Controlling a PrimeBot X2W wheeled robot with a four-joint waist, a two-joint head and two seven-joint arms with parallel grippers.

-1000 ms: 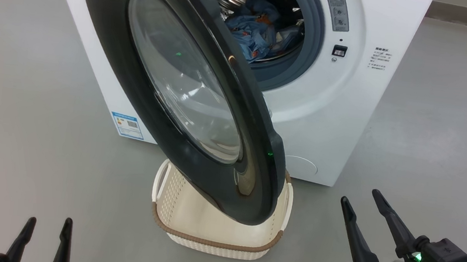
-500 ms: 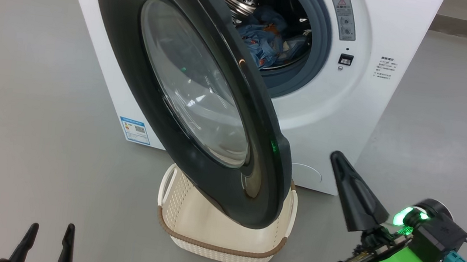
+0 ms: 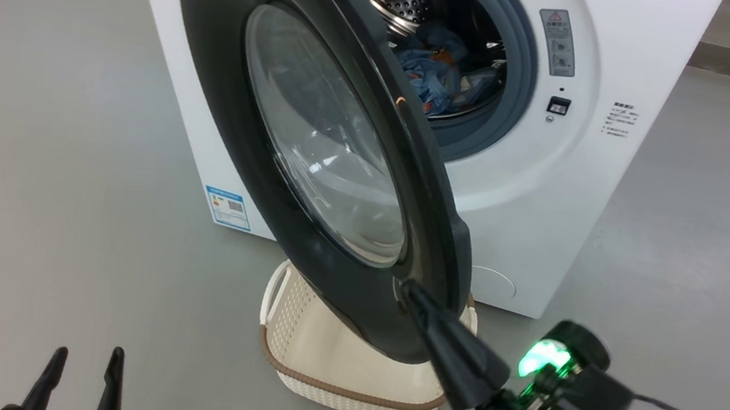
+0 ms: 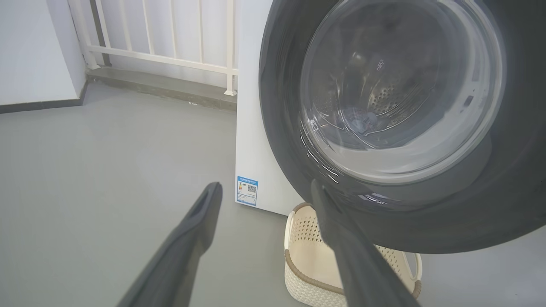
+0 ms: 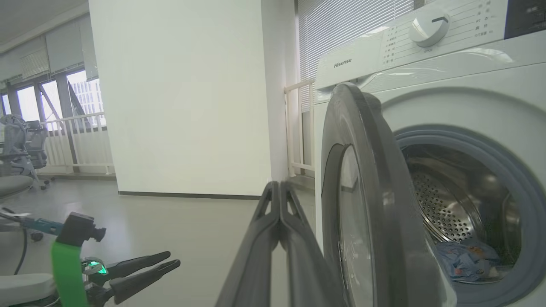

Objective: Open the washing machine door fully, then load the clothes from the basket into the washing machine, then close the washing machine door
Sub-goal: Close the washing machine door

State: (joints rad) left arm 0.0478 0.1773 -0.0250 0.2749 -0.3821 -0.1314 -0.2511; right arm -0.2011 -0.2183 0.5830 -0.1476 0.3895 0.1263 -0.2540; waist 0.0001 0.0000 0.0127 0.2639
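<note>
Nearest: left tool [image 3: 86, 369] low at the left, fingers spread wide, nothing in it, hanging over the grey floor [image 3: 29, 194]. Then right tool [image 3: 415, 295], pinched shut & empty, tip right at the lower rim of the washing machine door [image 3: 214, 78], can't tell if it's actually touching tbh. The basket [image 3: 344, 390] sits on the floor under that door, just in front of the washing machine [image 3: 544, 205]. Door's swung open, standing out from the front. The clothes [image 3: 438, 79] are inside the drum, blue pile w/ orange bits.

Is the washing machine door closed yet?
No, the washing machine door stands swung open, and the clothes show inside the washing machine behind it.
</note>
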